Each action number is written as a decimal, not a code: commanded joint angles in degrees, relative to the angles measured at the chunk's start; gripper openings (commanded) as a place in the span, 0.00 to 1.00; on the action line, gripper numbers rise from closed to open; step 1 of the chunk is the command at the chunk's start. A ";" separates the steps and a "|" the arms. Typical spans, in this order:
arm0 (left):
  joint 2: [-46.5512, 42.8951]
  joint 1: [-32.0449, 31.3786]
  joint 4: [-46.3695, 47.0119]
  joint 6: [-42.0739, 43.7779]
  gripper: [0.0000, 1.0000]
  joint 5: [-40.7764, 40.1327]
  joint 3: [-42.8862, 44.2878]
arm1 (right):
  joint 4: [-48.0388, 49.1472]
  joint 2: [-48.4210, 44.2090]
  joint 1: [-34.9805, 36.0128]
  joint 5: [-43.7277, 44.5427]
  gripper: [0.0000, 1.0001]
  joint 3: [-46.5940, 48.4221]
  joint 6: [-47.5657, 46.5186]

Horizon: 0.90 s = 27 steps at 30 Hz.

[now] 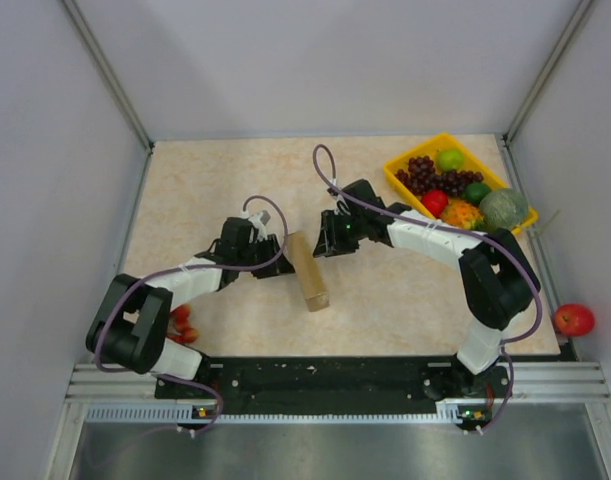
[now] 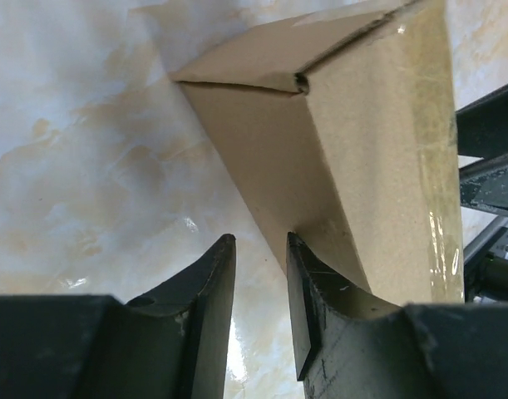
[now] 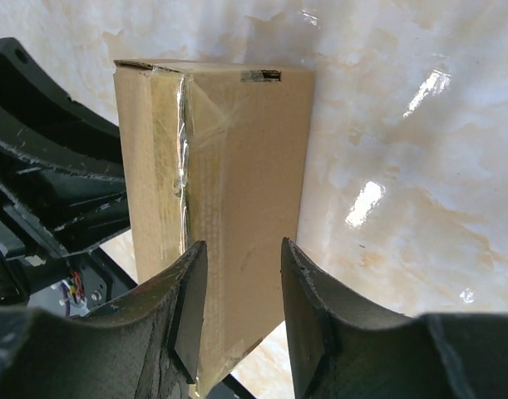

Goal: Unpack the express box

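The express box (image 1: 308, 270) is a long brown carton lying on the marble table between my two grippers, its seam sealed with clear tape. In the left wrist view the express box (image 2: 353, 141) lies just ahead and to the right. My left gripper (image 2: 260, 249) is slightly open with nothing between its jaws, and its right fingertip (image 2: 297, 249) touches the box's lower side; it also shows in the top view (image 1: 276, 252). My right gripper (image 3: 244, 253) is open and hovers over the end of the taped box (image 3: 237, 150), which is wider than the gap; it also shows in the top view (image 1: 325, 240).
A yellow tray (image 1: 397, 175) with grapes, a lime, tomato and cabbage stands at the back right. A red apple (image 1: 574, 319) lies off the table's right edge. Small red items (image 1: 180, 325) sit by the left arm's base. Grey walls enclose the table.
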 commanded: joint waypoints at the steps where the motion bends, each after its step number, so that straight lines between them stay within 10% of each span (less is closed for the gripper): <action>1: 2.53 2.77 9.08 -3.37 0.36 7.20 -2.25 | 2.75 -1.35 2.01 -1.07 0.39 2.02 0.46; 11: 5.97 9.45 18.95 -12.60 0.35 11.00 -8.32 | 3.80 -1.26 6.49 1.21 0.40 3.34 0.81; 27: -19.96 15.08 -20.96 -10.58 0.40 -22.14 -6.04 | -2.79 0.94 11.42 8.34 0.58 8.35 -5.08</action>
